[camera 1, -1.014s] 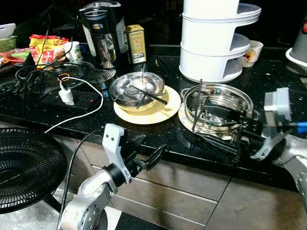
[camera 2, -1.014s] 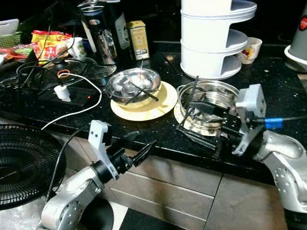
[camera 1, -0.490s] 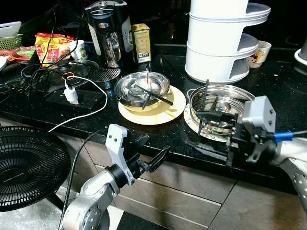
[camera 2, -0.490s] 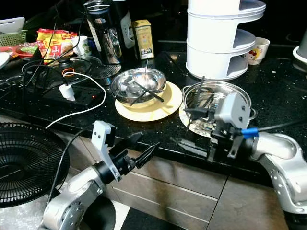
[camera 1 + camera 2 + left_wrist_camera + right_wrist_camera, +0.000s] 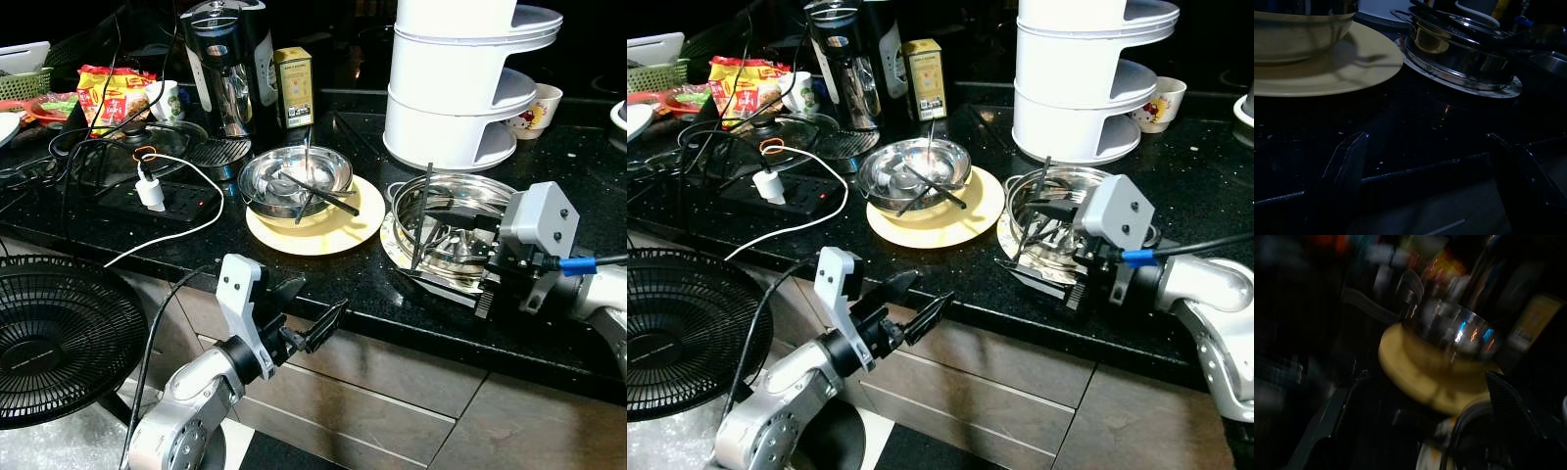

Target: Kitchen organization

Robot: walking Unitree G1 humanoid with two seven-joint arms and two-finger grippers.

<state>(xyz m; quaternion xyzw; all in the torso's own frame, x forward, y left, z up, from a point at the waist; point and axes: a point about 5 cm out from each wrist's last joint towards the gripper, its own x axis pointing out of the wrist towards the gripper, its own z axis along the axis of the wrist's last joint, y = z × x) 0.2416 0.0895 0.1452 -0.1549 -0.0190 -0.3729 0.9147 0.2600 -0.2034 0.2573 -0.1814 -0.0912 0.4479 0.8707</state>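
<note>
A steel bowl holding a couple of dark utensils sits on a yellow plate on the black counter. To its right a steel pot with utensils standing in it rests on a pale plate. My right gripper is open at the pot's near side, one finger over the rim and the other low along the front. My left gripper hangs open just off the counter edge, at about the height of its top, in front of the drawers, holding nothing. The left wrist view has the yellow plate and pot ahead.
A white tiered rack and a small cup stand behind the pot. A coffee maker, yellow tin, power strip with white cable and snack bags crowd the left. A black fan stands on the floor.
The whole view has shifted slightly. My right gripper has moved left, closer over the pot's near rim, still open. The left arm has held its place.
</note>
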